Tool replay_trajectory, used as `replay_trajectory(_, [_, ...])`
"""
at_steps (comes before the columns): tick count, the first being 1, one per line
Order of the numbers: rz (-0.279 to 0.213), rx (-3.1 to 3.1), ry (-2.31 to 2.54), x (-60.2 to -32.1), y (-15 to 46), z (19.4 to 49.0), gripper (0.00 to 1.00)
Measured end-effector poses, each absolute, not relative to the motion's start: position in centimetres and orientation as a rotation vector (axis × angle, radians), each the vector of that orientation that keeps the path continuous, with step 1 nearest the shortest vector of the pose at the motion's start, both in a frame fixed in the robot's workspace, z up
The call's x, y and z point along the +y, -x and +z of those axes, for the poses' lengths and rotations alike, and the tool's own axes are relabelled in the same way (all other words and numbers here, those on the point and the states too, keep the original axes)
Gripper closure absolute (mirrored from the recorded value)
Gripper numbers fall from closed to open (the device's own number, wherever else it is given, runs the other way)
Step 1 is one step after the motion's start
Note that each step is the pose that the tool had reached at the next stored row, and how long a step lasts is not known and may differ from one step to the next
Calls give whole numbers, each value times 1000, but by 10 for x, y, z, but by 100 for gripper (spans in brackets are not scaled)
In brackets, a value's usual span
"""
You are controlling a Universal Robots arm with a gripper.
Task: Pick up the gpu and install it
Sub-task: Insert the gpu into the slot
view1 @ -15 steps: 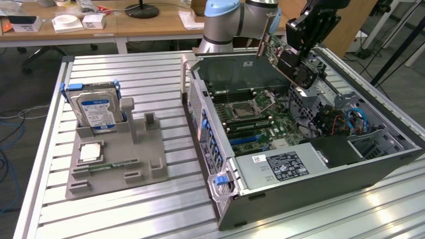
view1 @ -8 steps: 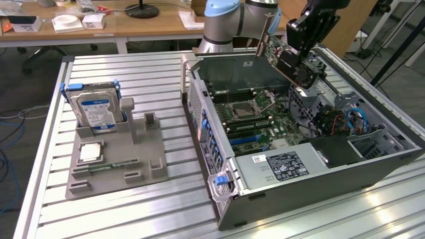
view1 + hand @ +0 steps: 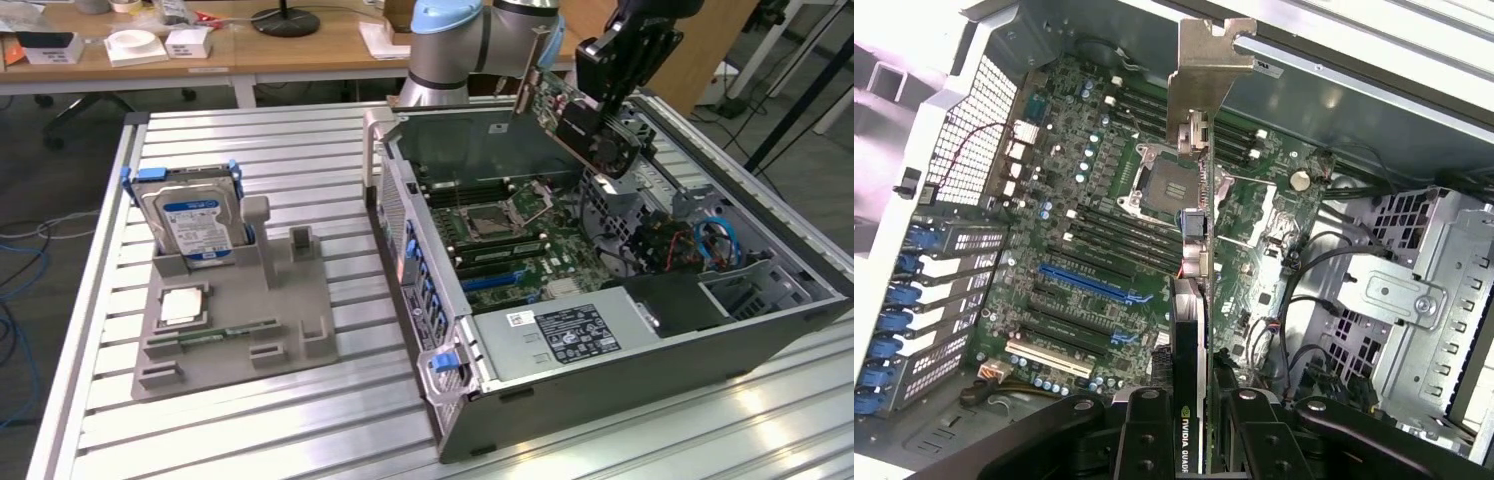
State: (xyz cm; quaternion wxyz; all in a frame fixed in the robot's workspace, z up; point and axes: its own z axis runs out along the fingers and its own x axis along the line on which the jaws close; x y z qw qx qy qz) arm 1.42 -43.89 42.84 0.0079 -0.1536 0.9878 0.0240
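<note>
Bench: a silver bench with long grooves carried everything.
Gray holder: the gray holder sat near the bench edge on the exterior view's left.
Hard drive: the hard drive stood upright in the back part of the holder, with blue clips at its sides.
Chip and stick: a square silver chip lay in the holder in front of the drive. A thin green memory stick lay just beside the chip.
Computer case: the computer case lay open near the bench edge on the exterior view's right. Its green board showed inside.
Gpu: the gpu hung in the air over the back part of the open case, above the board. Its silver bracket was at the end away from the gripper.
Gripper: the black gripper was clamped on the gpu, with a finger on each flat side.
</note>
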Motion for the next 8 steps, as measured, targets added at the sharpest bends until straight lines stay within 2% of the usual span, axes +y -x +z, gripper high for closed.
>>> replay_trajectory(8, [76, 3082, 520, -439, -14, 428, 74])
